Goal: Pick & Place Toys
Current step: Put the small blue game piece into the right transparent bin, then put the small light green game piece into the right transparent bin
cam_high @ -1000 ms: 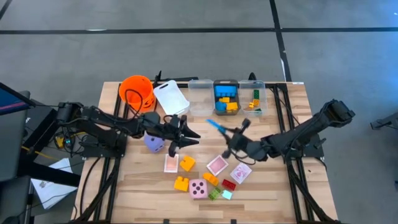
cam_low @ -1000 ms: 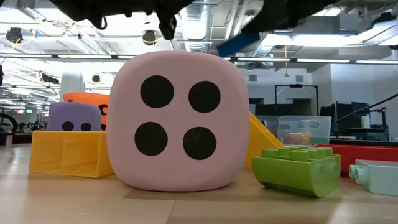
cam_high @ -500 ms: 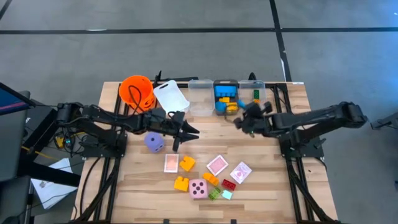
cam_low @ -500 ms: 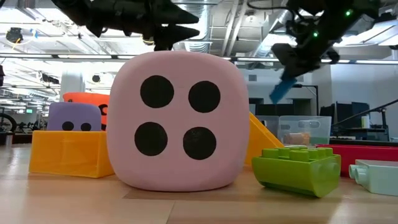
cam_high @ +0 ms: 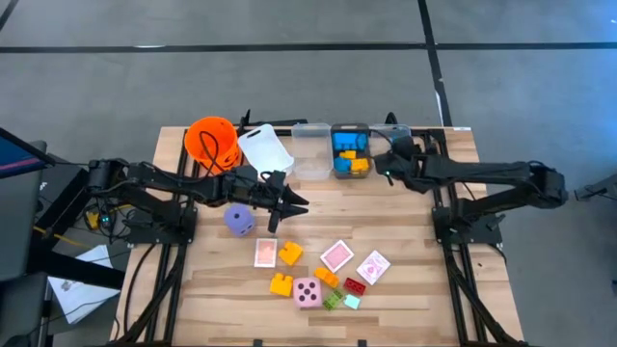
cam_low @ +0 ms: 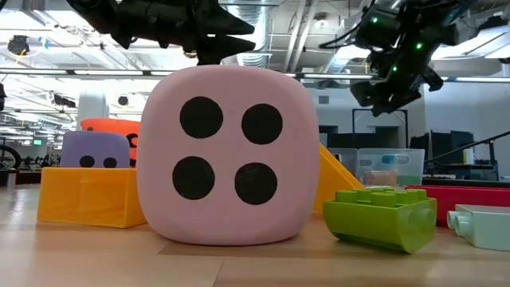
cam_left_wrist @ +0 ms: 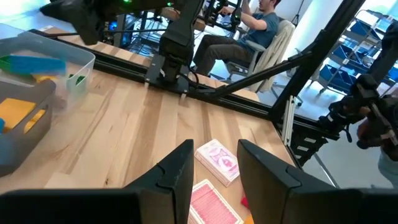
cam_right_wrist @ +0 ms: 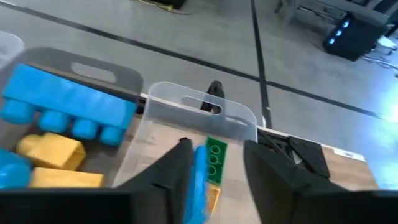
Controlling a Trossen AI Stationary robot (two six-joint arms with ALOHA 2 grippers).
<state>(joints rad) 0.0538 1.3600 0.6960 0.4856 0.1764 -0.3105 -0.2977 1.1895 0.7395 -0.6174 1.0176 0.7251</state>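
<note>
At one o'clock, the right gripper (cam_right_wrist: 211, 171), fingers spread, hovered over the clear plastic bin (cam_right_wrist: 193, 121); its blue plastic brick (cam_right_wrist: 199, 186) might bounce out; left gripper (cam_left_wrist: 211, 168) spread

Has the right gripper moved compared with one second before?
Yes. In the high view the right gripper was over the middle of the table, near the pink cards. Now it is at the far edge, over the clear bin holding the green brick.
</note>
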